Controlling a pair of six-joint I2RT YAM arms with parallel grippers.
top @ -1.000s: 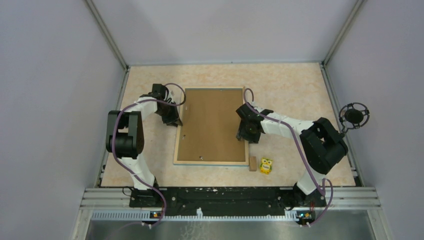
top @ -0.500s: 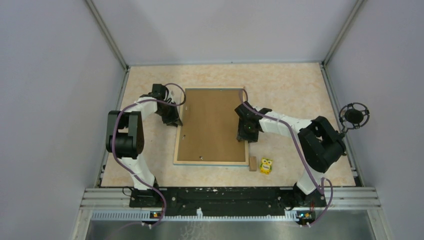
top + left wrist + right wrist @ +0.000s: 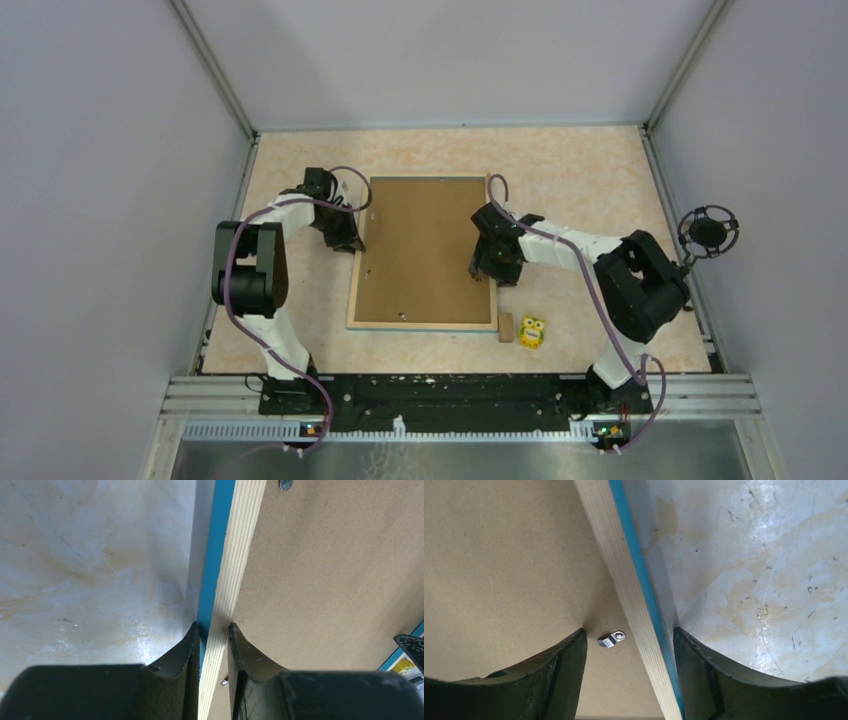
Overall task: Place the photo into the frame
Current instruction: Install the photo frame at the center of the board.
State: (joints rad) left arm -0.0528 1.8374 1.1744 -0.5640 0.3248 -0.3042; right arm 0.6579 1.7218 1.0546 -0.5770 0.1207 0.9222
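Top external: frame (image 3: 425, 325), face down on the worktop (image 3: 580, 170), is clamped at its left rail by the left end effector (image 3: 214, 627); the right end effector (image 3: 629, 630), parted and empty astride the right rail, should be eased onto the clip (image 3: 611, 639); photo unseen.

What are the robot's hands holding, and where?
The left hand pinches the frame by its left edge. The right hand straddles its right edge, open, holding nothing.

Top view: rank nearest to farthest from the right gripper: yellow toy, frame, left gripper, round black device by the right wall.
1. frame: its right rail lies between the fingers of the right gripper.
2. yellow toy: near side, right of the frame.
3. left gripper: on the frame's left rail.
4. round black device: far right.
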